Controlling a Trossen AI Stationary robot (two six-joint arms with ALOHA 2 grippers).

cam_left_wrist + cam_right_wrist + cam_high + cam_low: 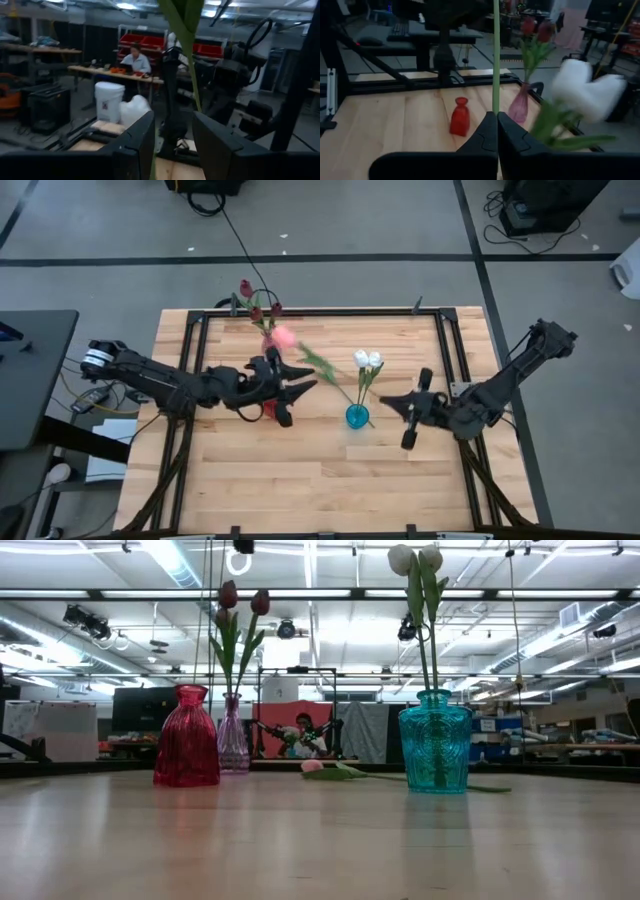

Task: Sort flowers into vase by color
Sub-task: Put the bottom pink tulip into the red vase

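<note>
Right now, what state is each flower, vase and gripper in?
maroon tulips: upright in the purple vase
white tulips: upright in the teal vase
pink tulip: lying on the table
red vase: upright, empty
left gripper: open
right gripper: shut

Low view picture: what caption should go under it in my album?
Maroon tulips in a purple vase, white ones in teal, red vase empty.
</note>
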